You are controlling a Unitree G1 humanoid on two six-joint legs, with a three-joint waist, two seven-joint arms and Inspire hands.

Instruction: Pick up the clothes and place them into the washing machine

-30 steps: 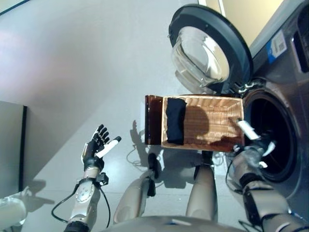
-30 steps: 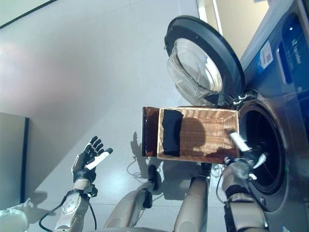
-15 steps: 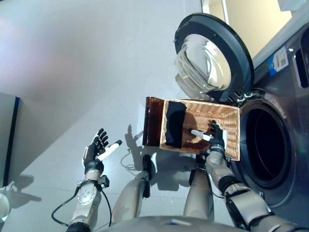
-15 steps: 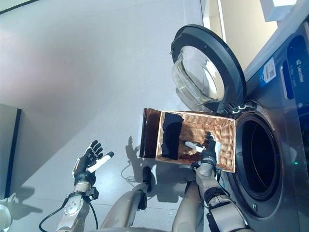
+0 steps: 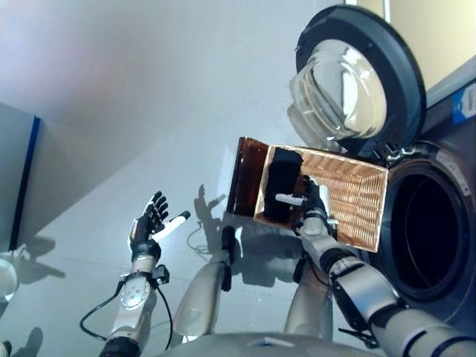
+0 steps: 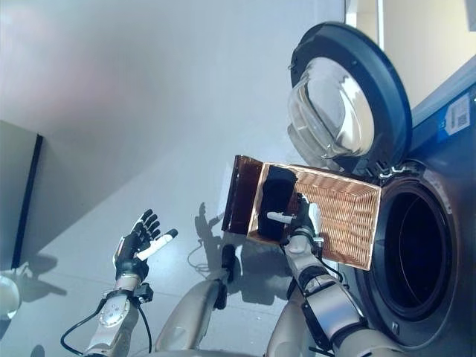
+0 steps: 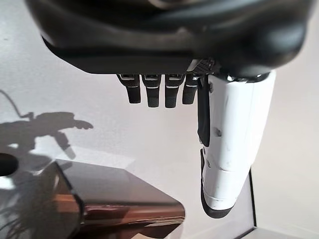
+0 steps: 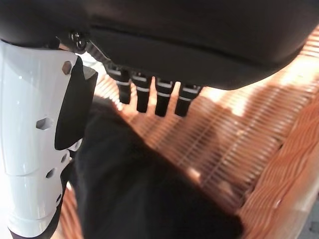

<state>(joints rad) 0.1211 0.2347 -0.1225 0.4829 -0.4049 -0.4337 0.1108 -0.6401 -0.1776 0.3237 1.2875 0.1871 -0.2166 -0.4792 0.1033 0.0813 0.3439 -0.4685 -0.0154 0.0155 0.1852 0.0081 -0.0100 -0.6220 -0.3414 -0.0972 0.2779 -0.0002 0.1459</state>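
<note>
Left eye view shows a woven basket [image 5: 349, 201] sitting on a glossy dark brown stand, just in front of the washing machine [image 5: 446, 223]. The machine's round door [image 5: 357, 74] is swung wide open, and the dark hole of the drum [image 5: 428, 227] is right beside the basket. The dark brown stand [image 5: 245, 178] sticks out at the basket's far end from the machine.

A black piece of clothing [image 5: 281, 184] lies in the basket, at the end away from the drum. It is folded into a long dark bundle.

The right hand [image 5: 311, 199] is over the basket, right next to the black clothing. Its fingers [image 8: 149, 97] are straight and loose, and its white thumb [image 8: 35, 139] sticks out over the cloth. In the right wrist view the cloth lies just under the hand, but the hand does not grip it.

The left hand [image 5: 152, 223] is held up over the bare floor, well apart from the basket. Its fingers are spread and loose, and it holds nothing.
</note>
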